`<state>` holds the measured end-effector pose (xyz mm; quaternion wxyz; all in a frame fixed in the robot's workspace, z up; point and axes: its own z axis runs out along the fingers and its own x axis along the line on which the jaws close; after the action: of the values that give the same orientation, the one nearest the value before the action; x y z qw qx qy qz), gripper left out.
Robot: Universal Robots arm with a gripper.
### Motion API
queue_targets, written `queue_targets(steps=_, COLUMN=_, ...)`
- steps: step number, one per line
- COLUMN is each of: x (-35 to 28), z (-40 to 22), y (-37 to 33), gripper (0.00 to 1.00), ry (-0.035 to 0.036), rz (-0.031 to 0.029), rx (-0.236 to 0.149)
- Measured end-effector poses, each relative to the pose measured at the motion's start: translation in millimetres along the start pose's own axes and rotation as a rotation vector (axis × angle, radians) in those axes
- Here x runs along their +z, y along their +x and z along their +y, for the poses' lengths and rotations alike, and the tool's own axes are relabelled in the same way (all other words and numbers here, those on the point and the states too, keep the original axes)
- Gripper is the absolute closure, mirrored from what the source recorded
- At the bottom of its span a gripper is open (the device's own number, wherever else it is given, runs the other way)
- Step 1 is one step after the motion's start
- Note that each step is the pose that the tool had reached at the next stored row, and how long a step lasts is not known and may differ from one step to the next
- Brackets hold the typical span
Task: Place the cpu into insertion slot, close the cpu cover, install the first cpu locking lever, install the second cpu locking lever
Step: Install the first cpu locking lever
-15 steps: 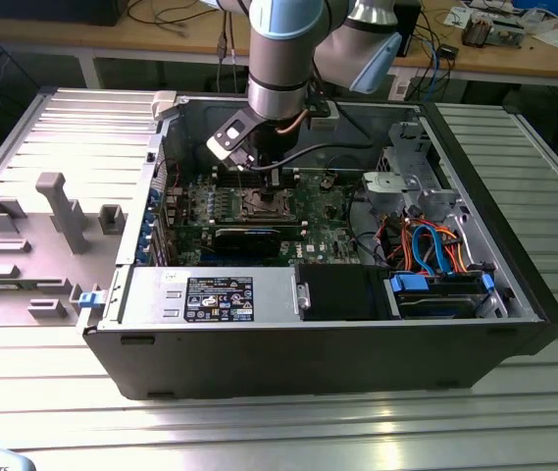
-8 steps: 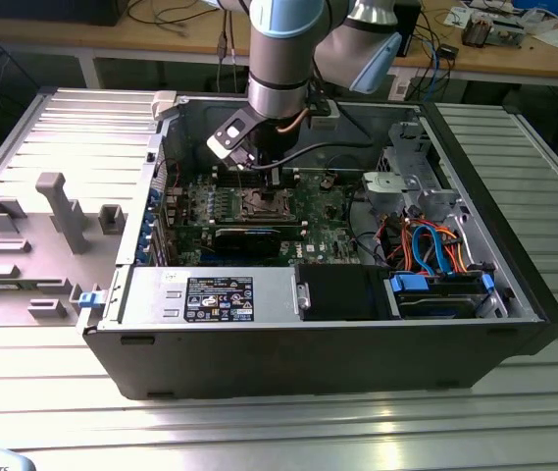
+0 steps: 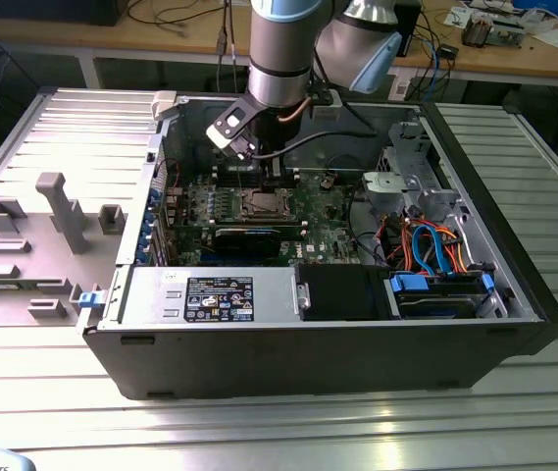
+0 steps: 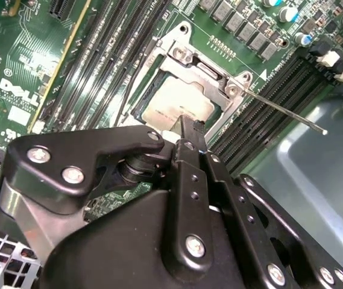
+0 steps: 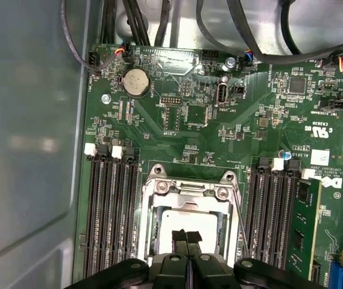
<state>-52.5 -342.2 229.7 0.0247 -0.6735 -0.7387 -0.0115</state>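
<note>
My gripper [image 5: 187,236] hangs low over the insertion slot [image 3: 262,204] in the green motherboard, its two black fingertips pressed together, shut on nothing. The cpu [image 5: 168,224] lies in the slot, and its pale face [image 4: 171,102] shows through the open middle of the cpu cover [image 5: 186,191]. The silvery cover [image 4: 204,72] lies down flat around it. One thin locking lever [image 4: 286,111] sticks out free from the socket's corner over the memory slots. A second thin lever [image 4: 134,84] runs along the opposite side. In the exterior view the gripper [image 3: 262,169] stands just behind the socket.
Rows of black memory slots [image 5: 110,211] flank the socket on both sides. A long black card [image 3: 249,238] lies in front of it. The case walls [image 3: 308,363] ring the board, with a drive cage and blue and orange cables [image 3: 426,245] at the exterior view's right.
</note>
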Motion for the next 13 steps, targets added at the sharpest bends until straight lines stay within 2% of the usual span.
queue_targets(steps=3, x=-3.2, z=0.0, y=0.2, gripper=0.89, ry=-0.0001, rz=0.0004, rx=0.000)
queue_targets(steps=13, x=-27.2, z=-0.4, y=1.4, gripper=0.89, ry=0.0000, rz=0.0005, rx=0.000)
